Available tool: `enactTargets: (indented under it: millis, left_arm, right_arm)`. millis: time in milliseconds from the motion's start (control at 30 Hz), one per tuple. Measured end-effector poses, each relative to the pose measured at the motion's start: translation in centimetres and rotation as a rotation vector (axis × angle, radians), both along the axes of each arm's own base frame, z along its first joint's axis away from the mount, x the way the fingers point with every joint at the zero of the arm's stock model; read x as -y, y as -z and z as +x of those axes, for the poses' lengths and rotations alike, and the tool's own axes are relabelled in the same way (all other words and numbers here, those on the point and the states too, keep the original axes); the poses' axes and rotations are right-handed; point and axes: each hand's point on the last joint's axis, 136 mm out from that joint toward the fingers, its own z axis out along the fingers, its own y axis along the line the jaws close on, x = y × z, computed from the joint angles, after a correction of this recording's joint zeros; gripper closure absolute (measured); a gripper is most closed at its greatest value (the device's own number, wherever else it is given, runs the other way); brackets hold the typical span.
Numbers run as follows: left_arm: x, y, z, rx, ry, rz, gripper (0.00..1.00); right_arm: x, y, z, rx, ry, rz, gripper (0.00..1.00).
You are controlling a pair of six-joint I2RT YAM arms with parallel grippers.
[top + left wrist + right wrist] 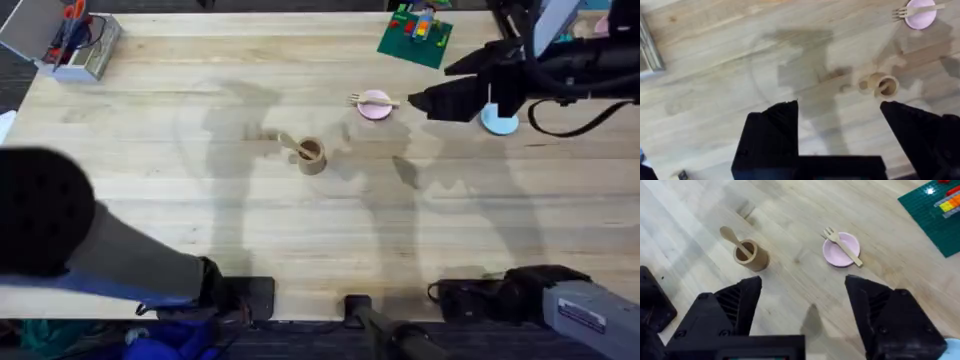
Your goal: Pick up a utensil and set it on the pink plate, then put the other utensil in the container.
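Observation:
The wooden fork (373,99) lies across the pink plate (376,110), its tines sticking out past the rim. The spoon (291,145) stands slanted in the wooden cup (313,156), bowl end up. My right gripper (415,100) hovers just right of the plate. In the right wrist view it (804,282) is open and empty above the fork (842,245), plate (845,255), cup (752,256) and spoon (731,235). My left gripper (839,106) is open and empty, high above the table, with the cup (883,85) and plate (920,17) far off.
A light-blue plate (500,122) sits under the right arm. A green brick baseplate (415,35) lies at the back right, and a box of tools (65,40) at the back left. The left arm (45,215) looms large and dark at lower left.

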Motion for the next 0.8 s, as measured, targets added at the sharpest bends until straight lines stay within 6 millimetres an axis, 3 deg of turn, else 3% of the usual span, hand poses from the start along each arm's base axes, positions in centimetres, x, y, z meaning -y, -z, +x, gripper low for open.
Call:
enactTargets:
  millis: [33, 100, 133, 267, 533, 800]
  left_arm:
    - [-0.3, 0.5, -1.6, -0.023, -0.017, -0.003, 0.008]
    - [-0.5, 0.7, -2.5, -0.029, -0.030, -0.005, 0.008]
    - [-0.4, 0.3, -5.8, 0.010, -0.037, -0.001, 0.007]
    - [-0.2, 0.4, -8.1, 0.038, -0.035, 0.003, 0.007]
    - [0.1, 3.4, -9.9, -0.008, -0.032, 0.000, 0.007]
    - [0.0, 5.3, -9.7, -0.048, -0.032, -0.004, 0.008]
  right_arm:
    - [0.0, -0.1, -0.2, -0.011, 0.000, -0.001, 0.006]
    - [0.0, 0.1, -0.5, -0.027, 0.000, -0.002, 0.006]
    - [0.1, 1.0, -1.5, -0.091, 0.000, -0.006, 0.006]
    - [0.1, 1.2, -1.8, -0.109, 0.001, -0.008, 0.006]
    - [0.6, 1.4, -2.1, -0.143, 0.024, -0.010, 0.006]
    - [5.0, 0.3, -1.9, -0.196, 0.226, -0.148, 0.006]
